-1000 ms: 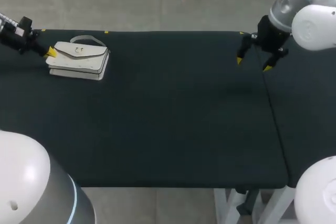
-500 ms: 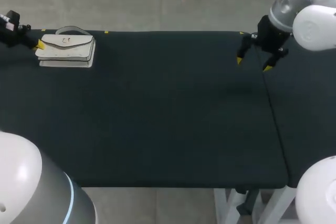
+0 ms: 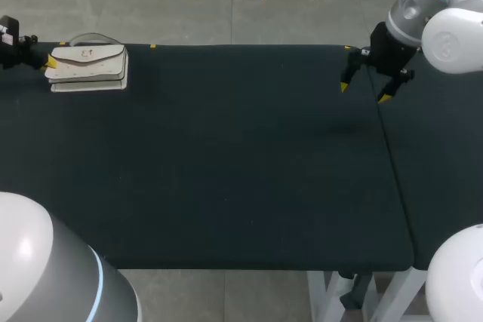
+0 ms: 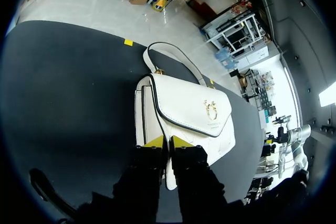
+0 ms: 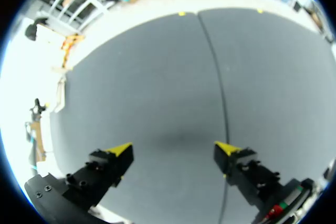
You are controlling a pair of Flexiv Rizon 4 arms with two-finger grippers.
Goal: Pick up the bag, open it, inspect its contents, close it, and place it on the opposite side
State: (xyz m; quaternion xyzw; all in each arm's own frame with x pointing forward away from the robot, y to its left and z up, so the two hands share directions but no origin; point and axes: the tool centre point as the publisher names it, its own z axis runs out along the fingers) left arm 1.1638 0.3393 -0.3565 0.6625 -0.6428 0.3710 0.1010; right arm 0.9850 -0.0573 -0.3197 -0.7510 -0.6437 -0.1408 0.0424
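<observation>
A white handbag [image 3: 89, 67] with a gold clasp and a thin handle [image 3: 92, 38] lies at the table's far left corner, flap closed. My left gripper [image 3: 51, 62] comes in from the left edge and is shut on the bag's near side edge. In the left wrist view its yellow tips [image 4: 168, 141] stand close together, pinching a thin white edge of the bag [image 4: 189, 111], and the handle [image 4: 173, 56] arcs ahead. My right gripper [image 3: 364, 92] hangs open over the far right of the table, nothing between its fingers [image 5: 176, 150].
The black table [image 3: 226, 164] has a seam [image 3: 391, 156] running front to back under my right gripper. Small yellow marks [image 3: 153, 46] sit on the far edge. The bag lies close to the table's left and far edges.
My left gripper has drawn the bag to the left and toward the far edge, and the bag has turned squarer to the table. The right arm has stayed still.
</observation>
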